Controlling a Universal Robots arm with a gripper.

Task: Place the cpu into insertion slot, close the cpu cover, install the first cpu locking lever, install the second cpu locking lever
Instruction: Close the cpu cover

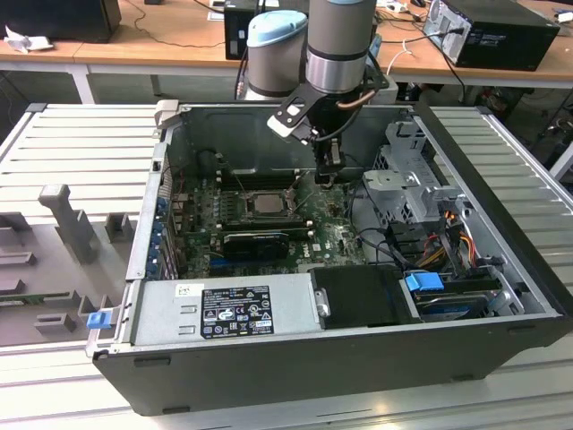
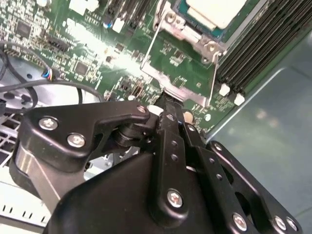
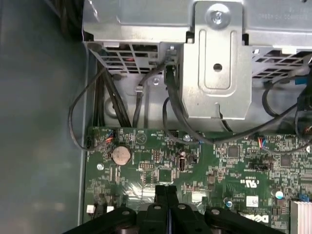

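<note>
The gripper (image 2: 168, 103) is looming closest in the second wrist view. Its fingers are pressing together on nothing, and the tips are hovering just beside a thin wire locking lever (image 2: 148, 46) at the socket's edge. The cpu (image 2: 214, 9) is sitting in the insertion slot (image 1: 237, 208). The cpu cover (image 2: 192, 38) is seemingly lying around it, though I can't tell whether it is fully down. I'm worrying that those narrow tips could slip off the springy wire, scraping nearby board parts or letting the lever snap back.

The cpu (image 1: 266, 202) lies in the insertion slot (image 1: 285, 212) (on the motherboard (image 1: 333, 238)), inside the case (image 1: 295, 367).
</note>
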